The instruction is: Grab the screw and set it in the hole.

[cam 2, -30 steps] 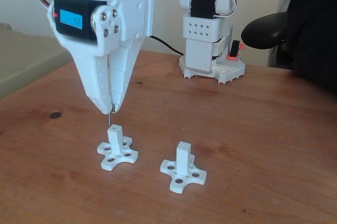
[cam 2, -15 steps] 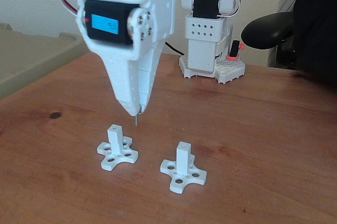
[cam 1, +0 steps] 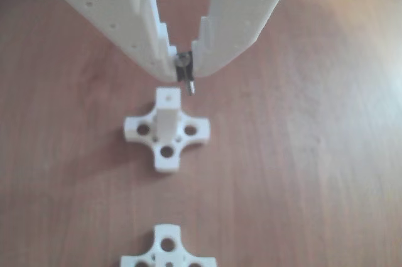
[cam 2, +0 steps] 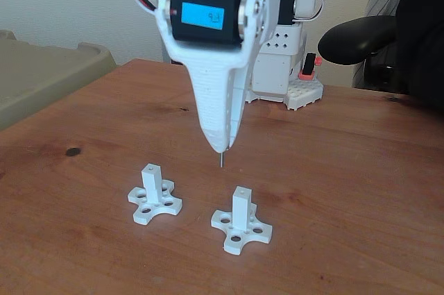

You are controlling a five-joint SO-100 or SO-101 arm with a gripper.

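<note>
A reddish-brown wooden tabletop (cam 2: pixel 347 170) with visible grain and one dark knot (cam 2: pixel 72 151) fills most of the fixed view, backed by a pale wall; a beige moulded tray-like object (cam 2: pixel 41 80) sits off the table's left edge and a black padded chair armrest (cam 2: pixel 354 38) reaches in at the right. At the far edge of the table stands the arm's white perforated base (cam 2: pixel 284 73). The white two-finger gripper (cam 2: pixel 221 148) hangs tip-down over the middle of the table, its fingers drawn almost together and pinching the thin dark grey metal screw (cam 2: pixel 221 159) by its head end, so the shank points straight down below the tips and ends in the air, clear of the wood. In the other view the gripper (cam 1: pixel 184 73) is seen from above, the screw (cam 1: pixel 185 75) caught between the stepped fingertips, just beside and slightly to the right of the nearer white square plastic post (cam 1: pixel 168 113) with its tiny hole (cam 1: pixel 168 98) in the end face. In the fixed view the screw hangs between the left post on its cross-shaped base (cam 2: pixel 154 198) and the right post (cam 2: pixel 241 218), above both tops. Bare wood lies open all around both bases, widest to the right and back.
</note>
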